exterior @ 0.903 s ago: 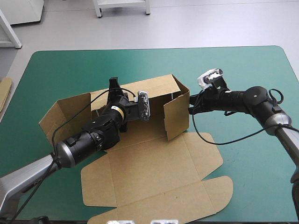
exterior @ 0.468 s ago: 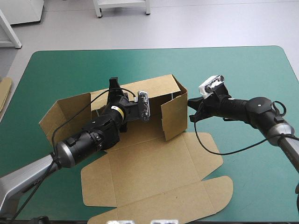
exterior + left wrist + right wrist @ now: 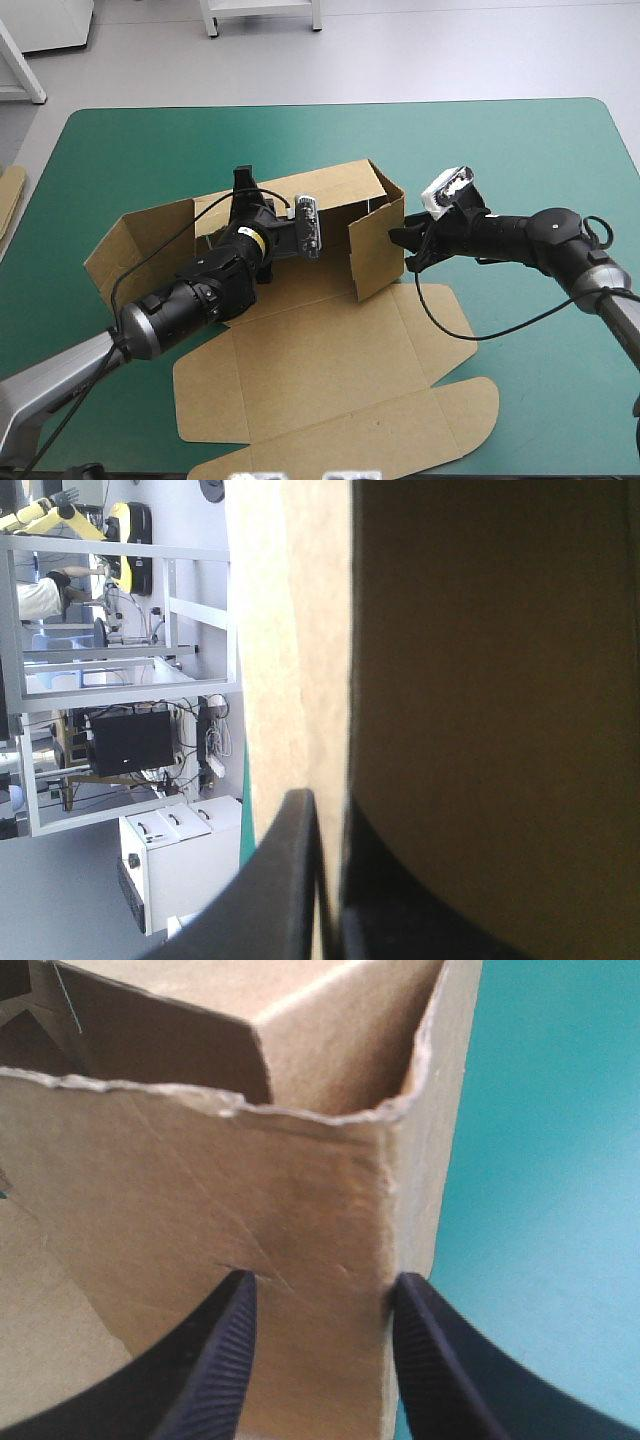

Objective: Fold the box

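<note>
The brown box [image 3: 330,350] lies mid-table, its back wall [image 3: 340,190] raised and its lid panels flat toward the near edge. My left gripper [image 3: 243,185] is at the back wall's top edge. In the left wrist view the left gripper [image 3: 330,820] is all but shut, with the box [image 3: 480,680] board beside its black fingers. My right gripper [image 3: 400,240] is at the upright right side flap [image 3: 378,250]. The right wrist view shows the right gripper [image 3: 322,1295] open, its fingers standing either side of the box [image 3: 200,1190] corner fold.
A left side flap [image 3: 140,245] stands out at an angle from the back wall. More brown board [image 3: 8,195] shows at the table's left edge. Bare teal-green cover [image 3: 520,150] lies to the right and behind the box.
My right gripper shifted slightly sideways and began to open at the right side flap, which swung a little. The left arm has not moved.
</note>
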`<control>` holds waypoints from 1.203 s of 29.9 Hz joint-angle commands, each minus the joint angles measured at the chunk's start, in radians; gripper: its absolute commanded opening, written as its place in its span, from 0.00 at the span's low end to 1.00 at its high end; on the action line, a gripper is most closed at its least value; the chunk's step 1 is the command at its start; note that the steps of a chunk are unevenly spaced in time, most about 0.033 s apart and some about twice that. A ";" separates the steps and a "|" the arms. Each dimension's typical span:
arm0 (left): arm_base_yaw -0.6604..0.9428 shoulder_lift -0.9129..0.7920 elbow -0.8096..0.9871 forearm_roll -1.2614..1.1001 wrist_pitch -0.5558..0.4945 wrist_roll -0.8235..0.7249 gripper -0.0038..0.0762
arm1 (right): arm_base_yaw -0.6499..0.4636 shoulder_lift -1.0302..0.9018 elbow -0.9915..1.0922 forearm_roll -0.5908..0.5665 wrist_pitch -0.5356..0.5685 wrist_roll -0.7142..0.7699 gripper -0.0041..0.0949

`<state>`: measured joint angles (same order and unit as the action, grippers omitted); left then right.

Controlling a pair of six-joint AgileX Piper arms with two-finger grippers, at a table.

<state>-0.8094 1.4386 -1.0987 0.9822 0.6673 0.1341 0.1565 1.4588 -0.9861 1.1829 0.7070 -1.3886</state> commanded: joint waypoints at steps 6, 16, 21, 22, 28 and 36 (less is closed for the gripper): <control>0.001 -0.023 -0.011 -0.059 0.029 -0.018 0.04 | -0.001 -0.038 -0.022 0.095 -0.011 -0.042 0.55; 0.001 -0.023 -0.011 -0.059 0.029 -0.018 0.04 | 0.071 -0.028 -0.022 0.114 -0.041 -0.070 0.55; 0.001 -0.023 -0.011 -0.059 0.031 -0.018 0.04 | 0.112 -0.028 -0.022 0.056 -0.109 -0.053 0.55; 0.001 -0.023 -0.011 -0.059 0.031 -0.018 0.04 | 0.117 -0.028 -0.022 0.052 -0.114 -0.045 0.55; 0.001 -0.023 -0.011 -0.059 0.029 -0.018 0.04 | 0.119 -0.028 -0.022 0.042 -0.144 -0.036 0.55; 0.001 -0.023 -0.011 -0.050 0.029 -0.044 0.04 | 0.160 -0.028 -0.022 0.041 -0.255 -0.028 0.55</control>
<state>-0.8094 1.4377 -1.0987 0.9816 0.6649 0.1211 0.2903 1.4597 -0.9861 1.1950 0.5017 -1.4197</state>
